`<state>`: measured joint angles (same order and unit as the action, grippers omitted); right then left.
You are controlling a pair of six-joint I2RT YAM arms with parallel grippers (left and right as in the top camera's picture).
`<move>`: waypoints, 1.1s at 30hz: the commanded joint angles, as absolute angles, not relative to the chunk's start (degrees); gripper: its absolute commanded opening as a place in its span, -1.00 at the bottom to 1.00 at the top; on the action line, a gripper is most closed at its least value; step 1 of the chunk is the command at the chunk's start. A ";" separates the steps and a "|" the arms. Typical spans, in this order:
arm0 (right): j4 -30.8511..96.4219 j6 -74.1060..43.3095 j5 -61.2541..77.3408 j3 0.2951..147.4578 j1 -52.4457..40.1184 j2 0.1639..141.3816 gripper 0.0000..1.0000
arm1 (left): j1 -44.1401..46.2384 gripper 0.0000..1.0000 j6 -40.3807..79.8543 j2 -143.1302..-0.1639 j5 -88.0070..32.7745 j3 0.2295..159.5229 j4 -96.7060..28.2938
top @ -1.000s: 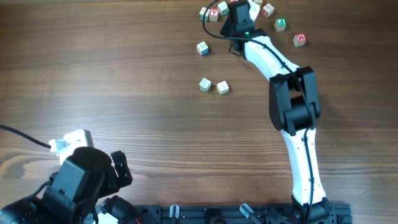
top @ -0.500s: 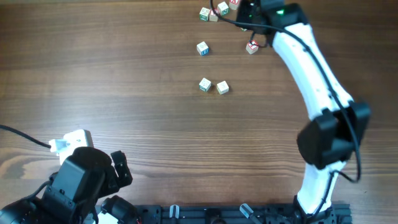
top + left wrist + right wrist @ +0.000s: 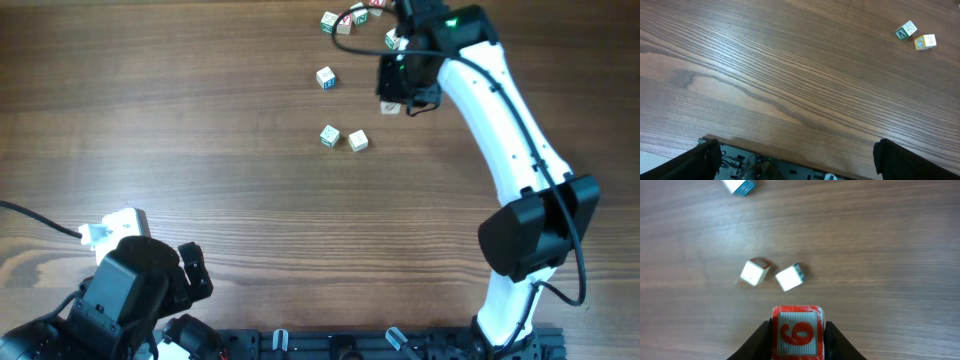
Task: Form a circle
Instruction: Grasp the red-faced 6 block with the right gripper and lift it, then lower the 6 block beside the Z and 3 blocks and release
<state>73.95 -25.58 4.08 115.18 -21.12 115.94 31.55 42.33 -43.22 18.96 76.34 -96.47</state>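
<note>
Right wrist: my right pincer (image 3: 798, 339) grips a cube (image 3: 797, 329) (red 6 on it); two pale cubes (image 3: 754, 272) lie beyond.

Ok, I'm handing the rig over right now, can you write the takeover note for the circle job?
Left gripper: jaws open, empty, parked at the near edge of the table.
Right gripper: jaws shut on the red 6 cube, near the cube pair.
Other cubes: a lone cube beyond the pair; a loose bunch at the far edge.
Done: no circle formed yet.
Left: probably set the 6 cube by the pair, then bring in the rest to close a ring.
</note>
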 commanded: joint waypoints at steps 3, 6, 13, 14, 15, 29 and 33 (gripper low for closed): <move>72.75 -30.87 4.32 112.71 -28.05 115.72 -0.42 | 31.29 1.00 43.07 -43.11 18.90 76.23 -96.49; 70.89 -34.81 3.95 108.86 -31.09 115.72 -0.42 | 31.29 1.00 43.07 -43.11 18.90 76.23 -96.49; 56.71 -42.83 3.62 92.73 -38.96 115.72 -0.42 | 31.29 1.00 43.07 -43.11 18.90 76.23 -96.49; 54.35 -44.93 3.29 90.43 -39.51 115.72 -0.42 | 31.29 1.00 43.07 -43.11 18.90 76.23 -96.49; 52.07 -47.40 3.01 88.16 -39.88 115.72 -0.42 | 31.29 1.00 43.07 -43.11 18.90 76.23 -96.49; 40.03 -58.13 -8.62 81.08 -39.97 115.92 -0.41 | 31.29 1.00 43.07 -43.11 18.90 76.23 -96.49; 39.24 -60.45 -10.20 81.08 -39.97 115.94 -0.42 | 31.29 1.00 43.07 -43.11 18.90 76.23 -96.49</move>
